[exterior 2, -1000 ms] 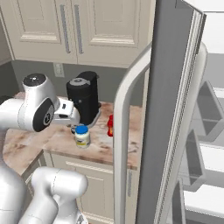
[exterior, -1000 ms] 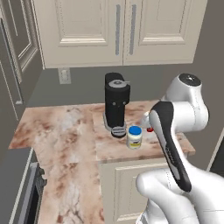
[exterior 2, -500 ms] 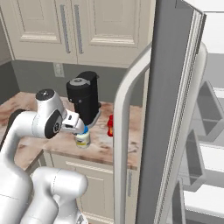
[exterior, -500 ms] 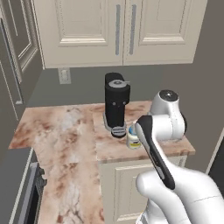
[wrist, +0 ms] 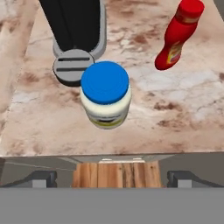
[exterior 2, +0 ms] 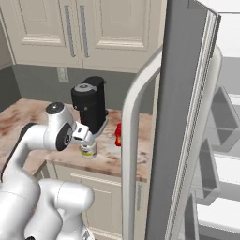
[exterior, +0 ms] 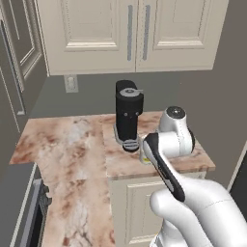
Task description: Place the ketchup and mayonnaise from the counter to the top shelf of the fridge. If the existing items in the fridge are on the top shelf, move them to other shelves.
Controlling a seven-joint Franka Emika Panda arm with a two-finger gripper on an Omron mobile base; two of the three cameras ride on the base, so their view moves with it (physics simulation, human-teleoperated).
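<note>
The mayonnaise (wrist: 105, 94), a cream jar with a blue lid, stands on the marbled counter (wrist: 52, 122) near its front edge. My gripper (wrist: 113, 178) hovers just above it, open, with the finger tips (wrist: 41, 178) wide apart and nothing between them. The red ketchup (wrist: 178, 37) bottle stands upright a little beyond and to the right of the jar. In the right base view my gripper (exterior 2: 87, 142) hangs right over the mayonnaise (exterior 2: 88, 151), with the ketchup (exterior 2: 118, 134) beside it toward the fridge (exterior 2: 183, 122). White shelves (exterior 2: 222, 211) show inside; which is the top shelf I cannot tell.
A black coffee machine (exterior: 128, 116) stands on the counter (exterior: 72, 140) right behind the jar, its round base (wrist: 72, 68) touching distance from the lid. The open fridge door's curved handle (exterior 2: 132, 140) rises close to the ketchup. Cream wall cabinets (exterior: 130, 34) hang above.
The arm has swung forward and down, bringing the hand from higher up and further back to just over the mayonnaise jar. The jaws stayed open; jar and ketchup have not moved.
</note>
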